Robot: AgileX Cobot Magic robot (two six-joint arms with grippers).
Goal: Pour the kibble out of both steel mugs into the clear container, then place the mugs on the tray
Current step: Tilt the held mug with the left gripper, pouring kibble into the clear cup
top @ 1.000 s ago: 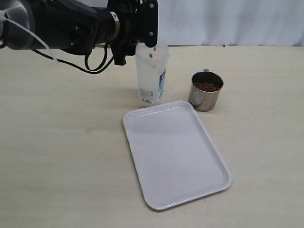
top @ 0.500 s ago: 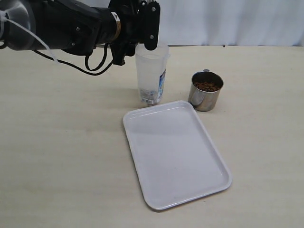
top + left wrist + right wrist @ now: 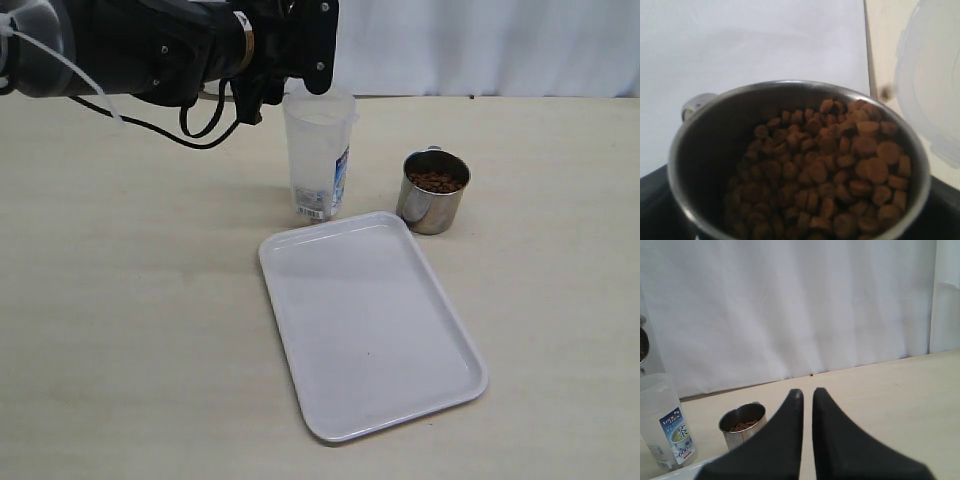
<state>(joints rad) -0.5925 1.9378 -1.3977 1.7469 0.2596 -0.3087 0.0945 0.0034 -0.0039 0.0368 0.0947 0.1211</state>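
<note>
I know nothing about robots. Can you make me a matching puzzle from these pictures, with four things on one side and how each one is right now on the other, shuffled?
Things:
1. flat white plastic tray
2. tall clear plastic container
3. short shiny steel mug
4. black right gripper

States:
A. shut, holding nothing
B. upright, blue label on its side
C. lying flat, no mug on it
D. filled with brown kibble

Pairs: 1-C, 2-B, 3-D, 4-A.
</note>
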